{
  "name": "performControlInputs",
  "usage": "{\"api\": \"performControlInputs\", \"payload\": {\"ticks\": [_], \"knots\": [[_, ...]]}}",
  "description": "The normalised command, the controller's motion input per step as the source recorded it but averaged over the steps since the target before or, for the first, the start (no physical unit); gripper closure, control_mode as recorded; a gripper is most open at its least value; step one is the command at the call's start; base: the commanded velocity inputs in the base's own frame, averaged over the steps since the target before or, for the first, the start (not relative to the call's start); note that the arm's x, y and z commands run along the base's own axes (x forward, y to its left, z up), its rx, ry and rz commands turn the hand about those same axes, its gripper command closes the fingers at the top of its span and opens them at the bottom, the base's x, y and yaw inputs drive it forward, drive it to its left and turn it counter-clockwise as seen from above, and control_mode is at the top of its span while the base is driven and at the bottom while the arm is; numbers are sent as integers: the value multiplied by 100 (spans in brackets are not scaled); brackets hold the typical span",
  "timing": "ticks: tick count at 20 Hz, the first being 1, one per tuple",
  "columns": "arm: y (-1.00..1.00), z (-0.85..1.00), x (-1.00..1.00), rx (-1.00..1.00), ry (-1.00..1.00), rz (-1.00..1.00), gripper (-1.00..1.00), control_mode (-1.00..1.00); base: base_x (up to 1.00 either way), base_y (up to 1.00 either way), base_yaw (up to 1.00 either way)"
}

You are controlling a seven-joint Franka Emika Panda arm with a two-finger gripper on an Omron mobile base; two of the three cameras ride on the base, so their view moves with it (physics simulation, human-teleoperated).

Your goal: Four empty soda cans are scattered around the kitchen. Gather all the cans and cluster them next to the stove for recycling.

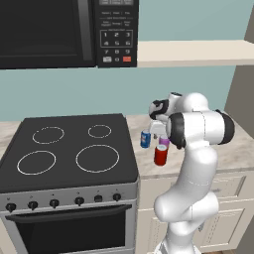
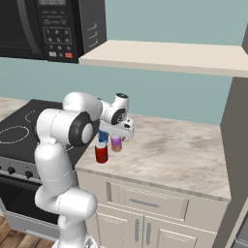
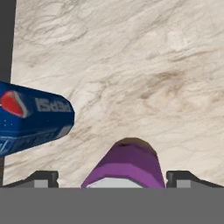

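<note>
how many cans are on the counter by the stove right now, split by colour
red can: 1
blue can: 1
purple can: 1
total: 3 cans, all upright on the counter just right of the stove

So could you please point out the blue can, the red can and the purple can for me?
blue can (image 1: 145, 139), left base view, middle of its side.
red can (image 1: 160, 155), left base view, its side.
purple can (image 3: 127, 162), hand view, upper side wall.
</note>
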Motion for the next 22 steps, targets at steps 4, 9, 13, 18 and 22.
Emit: {"api": "performControlInputs", "payload": {"ticks": [4,9,13,18,22], "knots": [[5,22,-10,0,-14,0,-100,-100,0,0,0],[4,31,-7,-4,-11,0,-100,-100,0,0,0],[0,32,-2,-12,-12,0,-100,-100,0,0,0],[0,29,-18,-10,-7,-1,-100,-100,0,0,0],[0,20,-39,-3,0,-6,-100,-100,0,0,0]]}}
